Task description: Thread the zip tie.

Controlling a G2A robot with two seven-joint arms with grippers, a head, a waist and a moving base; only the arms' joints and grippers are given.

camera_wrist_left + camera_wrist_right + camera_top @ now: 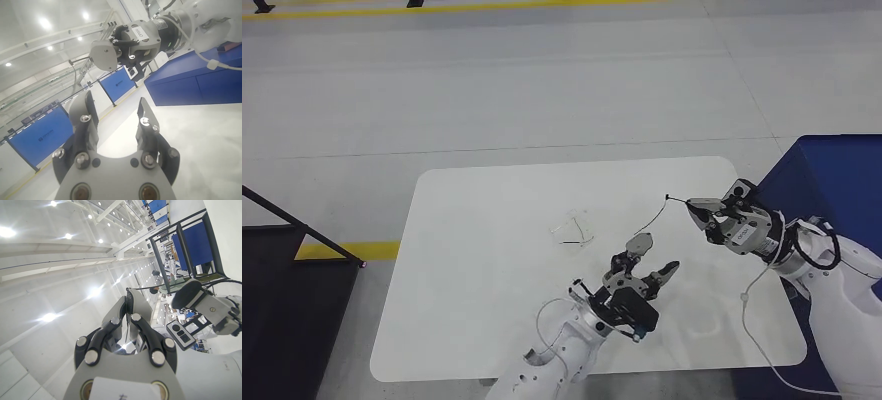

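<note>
A thin black zip tie [657,212] hangs in the air over the right part of the white table [482,290]. My right gripper [694,207] is shut on one end of it. The strap runs out from the fingertips, then curves down toward my left gripper [660,252]. In the right wrist view the zip tie [129,302] is pinched between the closed right gripper [128,294] fingers. My left gripper [116,106] stands open and holds nothing, just below and in front of the right gripper [91,56]. The zip tie [79,59] sticks out beyond it.
A small clear plastic piece [572,230] lies on the table left of both grippers. A blue cabinet [832,180] stands against the table's right side. A white cable [752,300] hangs from the right arm over the table's right edge.
</note>
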